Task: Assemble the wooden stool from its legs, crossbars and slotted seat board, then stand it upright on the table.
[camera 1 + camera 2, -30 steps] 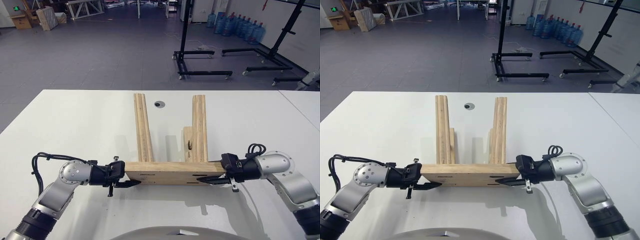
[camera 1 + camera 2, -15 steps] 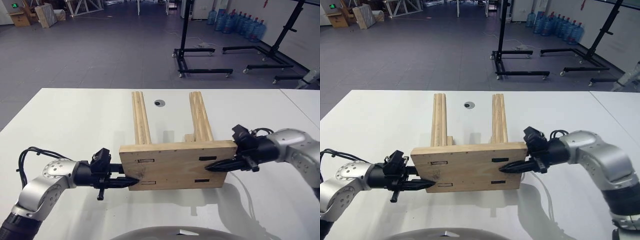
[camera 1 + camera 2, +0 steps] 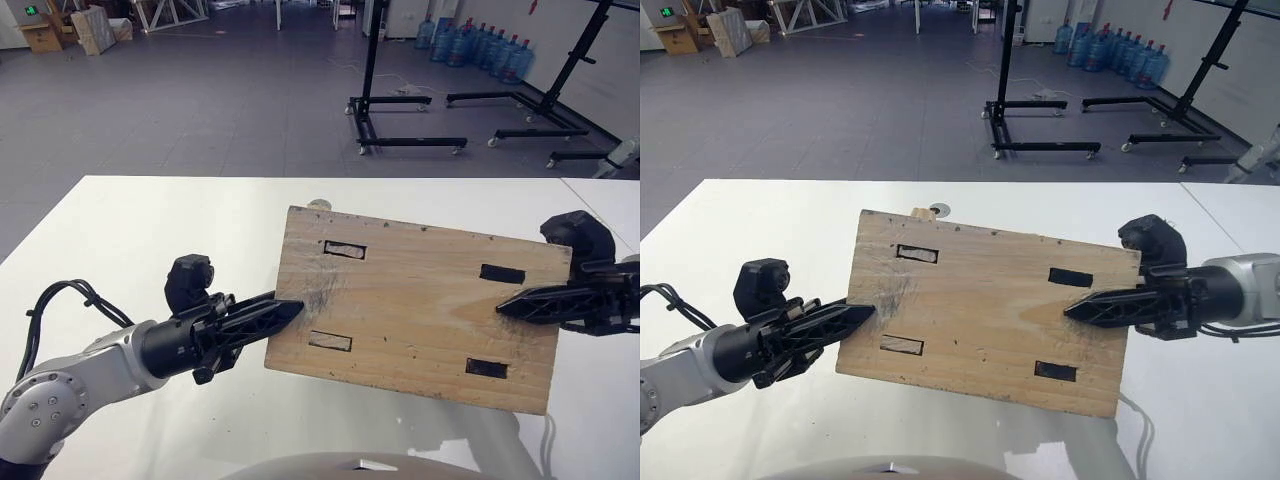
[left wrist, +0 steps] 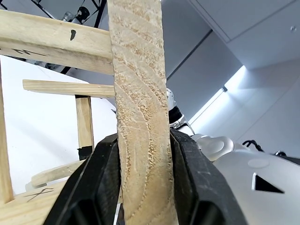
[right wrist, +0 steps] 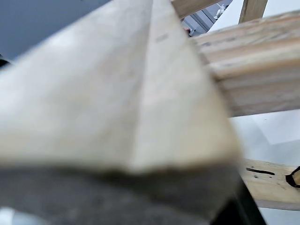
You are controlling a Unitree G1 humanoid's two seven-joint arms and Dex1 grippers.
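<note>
Seat board [image 3: 420, 300] — pale scuffed wood, four slots, tilted.

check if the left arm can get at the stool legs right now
Probably not: the left end effector is shut on the seat board edge, and the legs sit behind that board.

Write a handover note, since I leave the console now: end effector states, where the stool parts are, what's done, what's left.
Left end effector: shut on the seat board, at its left edge.
Right end effector: shut on its right edge.
The board is held tilted over the table, slotted face up.
Done: a leg and a crossbar show joined under the board.
Left: level it, set it on its legs, release. Whether the legs touch the table is hidden.
</note>
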